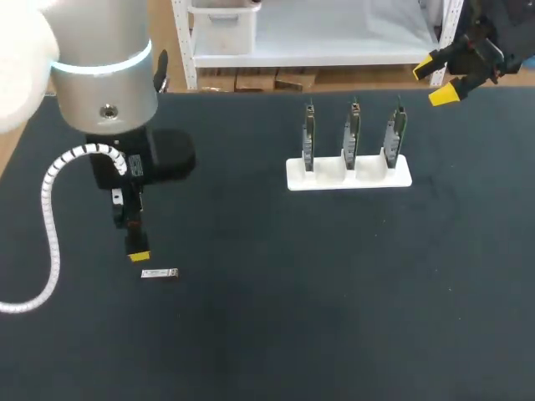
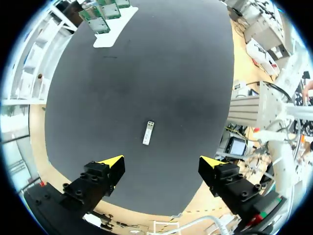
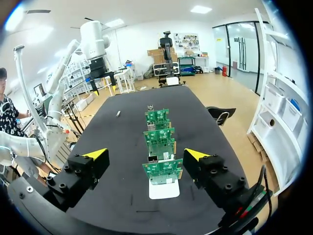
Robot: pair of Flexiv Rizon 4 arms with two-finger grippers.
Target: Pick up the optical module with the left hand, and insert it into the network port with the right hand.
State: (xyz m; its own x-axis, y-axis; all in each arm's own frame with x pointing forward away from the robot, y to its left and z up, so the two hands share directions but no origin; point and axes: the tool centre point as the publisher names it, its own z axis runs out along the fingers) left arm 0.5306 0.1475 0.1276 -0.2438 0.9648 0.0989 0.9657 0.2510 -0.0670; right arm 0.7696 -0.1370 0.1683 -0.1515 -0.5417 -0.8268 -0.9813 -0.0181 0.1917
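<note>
The optical module (image 1: 159, 273) lay flat on the near-left part of the dark table (image 1: 334, 292), well apart from the white stand (image 1: 349, 173) and its three upright circuit boards (image 1: 352, 134) on the far right. My left gripper (image 2: 161, 165) hung above the module, fingers spread wide and holding nothing. Seen from the left wrist, the module sat ahead of the fingertips, roughly midway between them and touching neither, with its long axis pointing away from the gripper.

I judged the module to be a small, light, stiff piece in a metal case, probably slick. The safest hold looked to be across its two long sides near the middle, leaving one end free for the hand-over. My right gripper (image 1: 435, 82) waited at the far-right edge of the table, beyond the stand, also with its fingers apart and empty. I could not clearly make out the network port on the boards.
</note>
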